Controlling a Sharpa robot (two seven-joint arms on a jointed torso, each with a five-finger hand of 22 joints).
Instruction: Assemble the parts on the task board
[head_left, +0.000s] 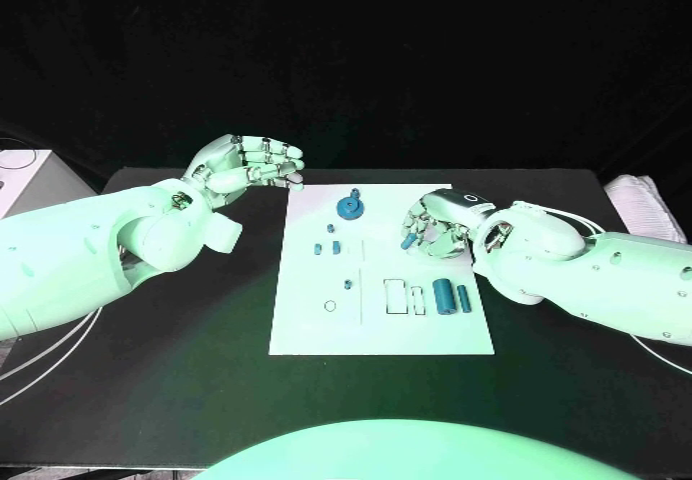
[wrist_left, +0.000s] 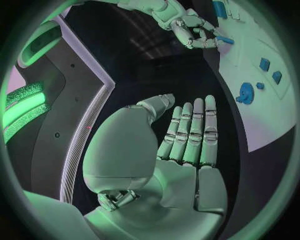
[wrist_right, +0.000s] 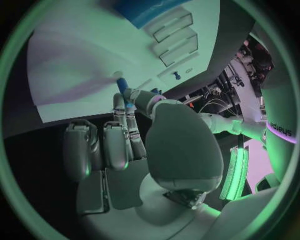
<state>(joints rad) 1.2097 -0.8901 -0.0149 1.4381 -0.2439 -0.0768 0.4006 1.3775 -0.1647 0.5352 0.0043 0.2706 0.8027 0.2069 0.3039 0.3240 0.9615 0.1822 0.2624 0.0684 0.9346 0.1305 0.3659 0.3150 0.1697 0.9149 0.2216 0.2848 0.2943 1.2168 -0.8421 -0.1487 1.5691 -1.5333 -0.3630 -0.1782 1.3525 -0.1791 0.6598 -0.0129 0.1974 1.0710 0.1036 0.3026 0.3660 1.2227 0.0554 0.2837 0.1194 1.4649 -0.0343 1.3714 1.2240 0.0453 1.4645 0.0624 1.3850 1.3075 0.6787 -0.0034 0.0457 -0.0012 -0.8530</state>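
Task board (head_left: 310, 320) lying flat mid-table, white, carrying the small blue parts. Toward its far edge, a round blue gear-like piece (head_left: 349, 207); just nearer than that, a cluster of tiny blue bits (head_left: 330, 246); near the near-right corner, two upright-looking blue cylinders (head_left: 451, 298) beside outlined rectangular slots (head_left: 395, 295).

Right hand (head_left: 437, 226) hovering over the board's right side, pinching a slim blue peg (head_left: 410, 240) between thumb and a fingertip, remaining fingers loosely curled; confirmed from the right wrist camera, blue peg (wrist_right: 122, 85) poking out beyond the fingertips (wrist_right: 127, 95), aimed at the board.

Left hand (head_left: 248, 165) raised off the board's far-left corner, holding nothing; from its own wrist camera, fingers (wrist_left: 194, 132) straight and side by side, palm bare.

Judging by looks: peg rigid, very light, smooth plastic, so prone to twisting or slipping out of a two-point pinch. Best held around the middle of the shaft, leaving the tip free for seating in a hole. Probably little force needed; misalignment more likely than breakage. Which hole suits it, impossible to tell. Gear piece likely best taken by its rim; cylinders around their sides, near the top.
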